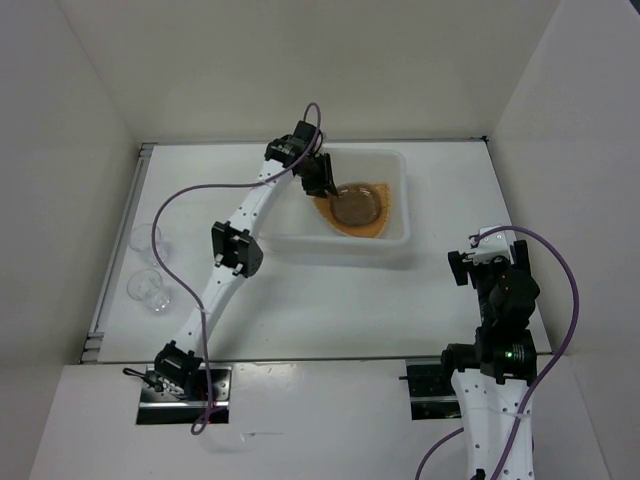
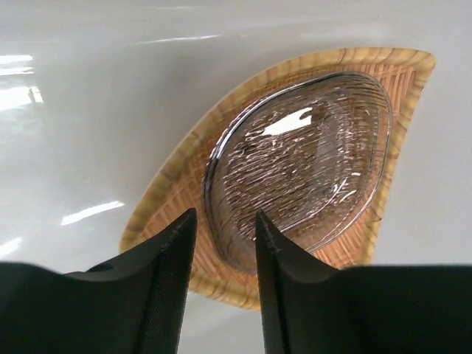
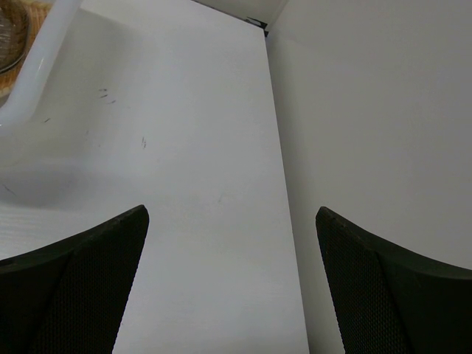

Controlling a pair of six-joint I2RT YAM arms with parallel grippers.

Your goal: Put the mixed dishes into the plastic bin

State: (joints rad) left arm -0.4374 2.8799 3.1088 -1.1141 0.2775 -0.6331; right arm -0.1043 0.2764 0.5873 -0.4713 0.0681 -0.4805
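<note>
The orange woven-look plate point(image 1: 345, 228) lies in the translucent white plastic bin point(image 1: 405, 200), with a clear glass saucer point(image 1: 355, 205) resting on it. My left gripper point(image 1: 325, 190) is down inside the bin at the plate's left edge. In the left wrist view the gripper point(image 2: 225, 221) is open just above the saucer point(image 2: 302, 162) and plate point(image 2: 169, 192), with nothing between the jaws. Two clear cups point(image 1: 148, 288) point(image 1: 145, 240) stand on the table at the far left. My right gripper point(image 1: 478, 258) is open and empty, right of the bin.
White walls enclose the table on three sides. In the right wrist view the gripper point(image 3: 232, 214) hangs over bare table beside the right wall, and the bin's rim point(image 3: 40, 66) shows at the top left. A metal rail point(image 1: 110, 270) runs along the table's left edge.
</note>
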